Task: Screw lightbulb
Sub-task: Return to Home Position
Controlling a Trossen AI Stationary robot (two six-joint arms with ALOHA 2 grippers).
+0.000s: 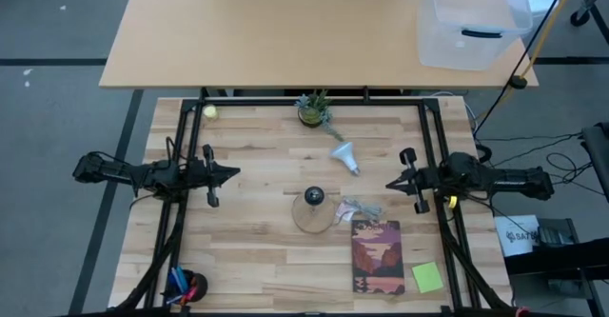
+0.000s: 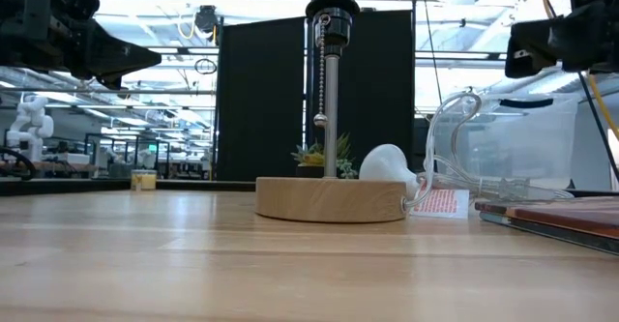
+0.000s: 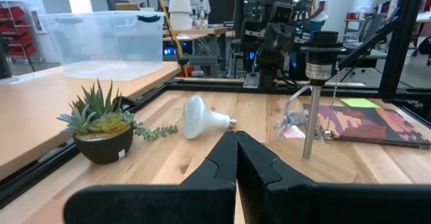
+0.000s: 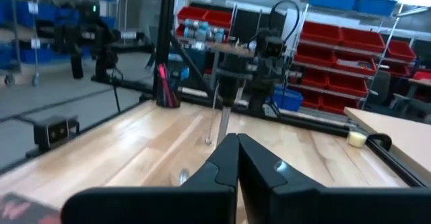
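High view showed left gripper clenched on nothing, parked by the left edge of the wooden table; right gripper was likewise pinched closed and empty by the right edge. Lightbulb lay on its side on the wood, between potted succulent and lamp, whose socket stood empty. Looked like the homing step, nearly done; next move probably needed only slight settling. Bare wood lay open between arms, black frame rails ran along the edges

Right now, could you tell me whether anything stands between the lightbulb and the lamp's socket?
Nothing visible does: the lightbulb lies on its side on the table near the wooden base, and the socket stands empty.
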